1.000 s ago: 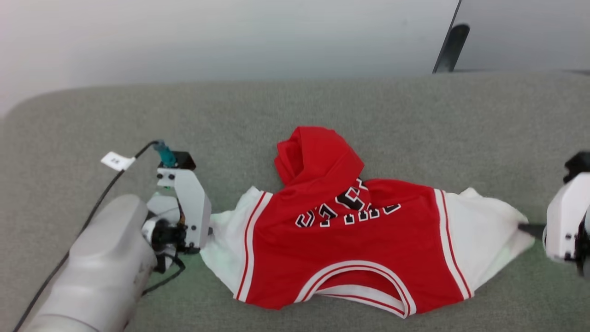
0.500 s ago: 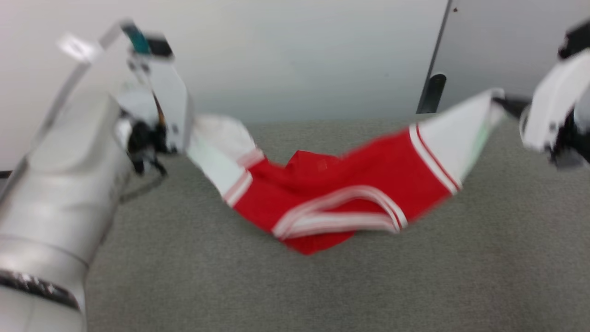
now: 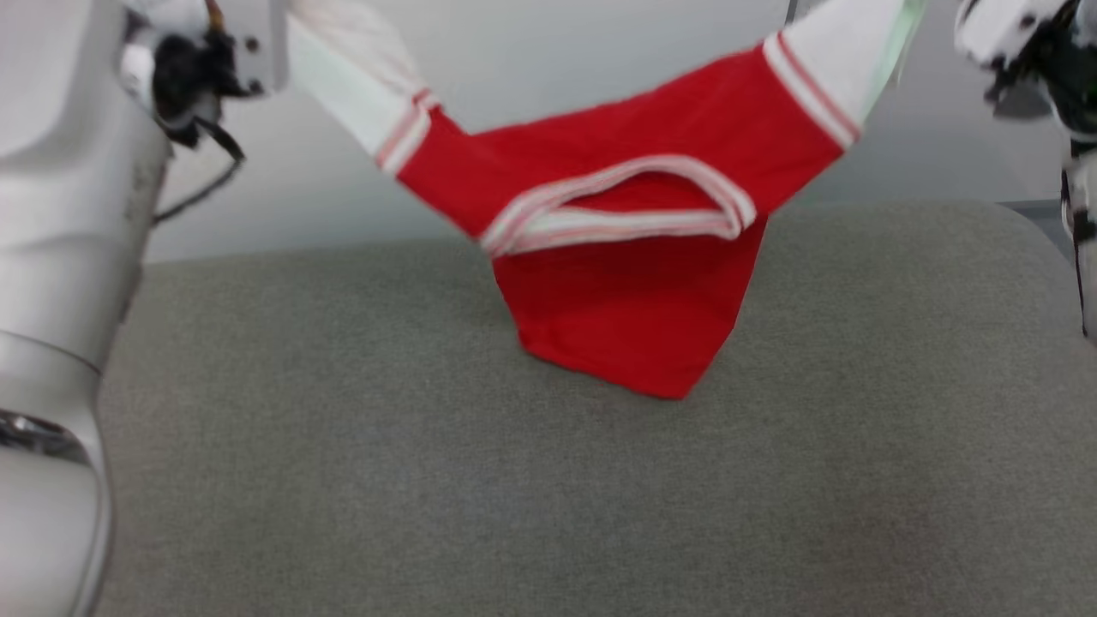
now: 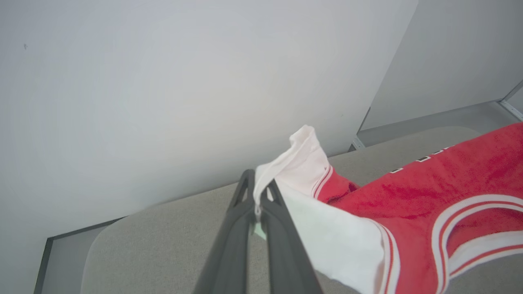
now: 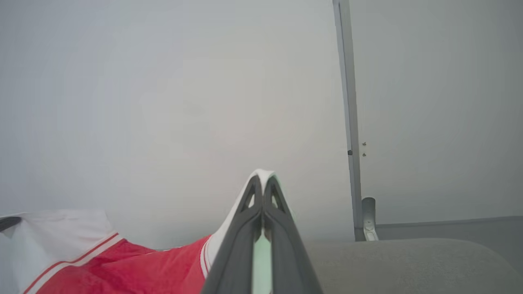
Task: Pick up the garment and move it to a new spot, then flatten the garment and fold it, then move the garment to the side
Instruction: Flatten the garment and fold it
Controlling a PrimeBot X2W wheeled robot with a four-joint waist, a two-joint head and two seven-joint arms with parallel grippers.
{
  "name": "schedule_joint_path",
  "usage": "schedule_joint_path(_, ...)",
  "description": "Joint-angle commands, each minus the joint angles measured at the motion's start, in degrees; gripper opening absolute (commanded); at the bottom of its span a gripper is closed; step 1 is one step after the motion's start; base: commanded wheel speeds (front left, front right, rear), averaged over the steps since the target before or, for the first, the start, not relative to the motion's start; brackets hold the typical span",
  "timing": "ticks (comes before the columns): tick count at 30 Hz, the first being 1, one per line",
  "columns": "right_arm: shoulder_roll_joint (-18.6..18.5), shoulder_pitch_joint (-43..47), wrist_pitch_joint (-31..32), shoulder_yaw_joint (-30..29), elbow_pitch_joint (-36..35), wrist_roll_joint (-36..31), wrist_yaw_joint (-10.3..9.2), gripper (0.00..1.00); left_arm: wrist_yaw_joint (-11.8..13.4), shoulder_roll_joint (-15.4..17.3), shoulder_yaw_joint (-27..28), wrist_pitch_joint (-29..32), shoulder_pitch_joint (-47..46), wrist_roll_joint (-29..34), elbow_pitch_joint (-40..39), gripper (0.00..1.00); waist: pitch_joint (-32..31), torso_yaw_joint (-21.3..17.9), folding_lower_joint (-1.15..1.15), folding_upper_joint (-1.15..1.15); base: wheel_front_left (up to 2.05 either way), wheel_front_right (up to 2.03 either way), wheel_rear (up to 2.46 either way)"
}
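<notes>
The garment (image 3: 626,163), a red jersey with white sleeves and striped trim, hangs in the air stretched between both arms. Its red body sags to a point low over the grey cushion (image 3: 514,497); I cannot tell whether that point touches. In the left wrist view my left gripper (image 4: 258,192) is shut on the bunched white end of one sleeve (image 4: 302,163). My right gripper (image 5: 263,188) is shut on the other white sleeve, whose edge wraps over the fingertips. The striped neck opening (image 3: 617,206) faces me. The black lettering shows only as a sliver (image 4: 425,158).
A wide grey cushioned surface lies below the garment. A pale wall stands behind it, with a thin vertical post (image 5: 347,122) at the right. My pale left forearm (image 3: 51,257) fills the head view's left edge.
Both arms have lifted the garment by its sleeves off the cushion, where it lay spread a second ago. It now hangs high between them. The head view has shifted too.
</notes>
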Motion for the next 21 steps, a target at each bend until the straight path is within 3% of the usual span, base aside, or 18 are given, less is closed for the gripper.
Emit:
schedule_joint_path(1, 0.59, -2.26, -3.00, -1.16, 2.08, -1.25, -0.02, 0.00, 0.37, 0.38, 0.17, -1.83, -1.71, 0.62, 0.78, 0.00, 0.06, -0.17, 0.00, 0.00, 0.00, 0.00, 0.00)
schedule_joint_path(10, 2.47, -8.90, -14.90, -1.81, 9.33, -3.74, -0.01, 0.00, 2.16, -0.56, 2.05, -9.93, -6.63, 0.29, 5.36, 0.00, 2.87, -0.19, 0.00, 0.00, 0.00, 0.00, 0.00)
schedule_joint_path(16, 1.97, -14.20, -23.77, -0.50, 10.47, -5.37, -0.01, 0.00, 5.14, -0.93, 3.39, -16.94, -13.67, 1.00, 6.36, 0.00, 11.62, 0.28, 0.00, 0.00, 0.00, 0.00, 0.00)
schedule_joint_path(21, 1.01, -20.45, -31.41, 0.20, 11.40, -7.48, -0.01, 0.00, 5.74, -1.17, 4.03, -23.14, -20.98, 1.69, 6.38, 0.00, 20.64, 0.92, 0.00, 0.00, 0.00, 0.00, 0.00)
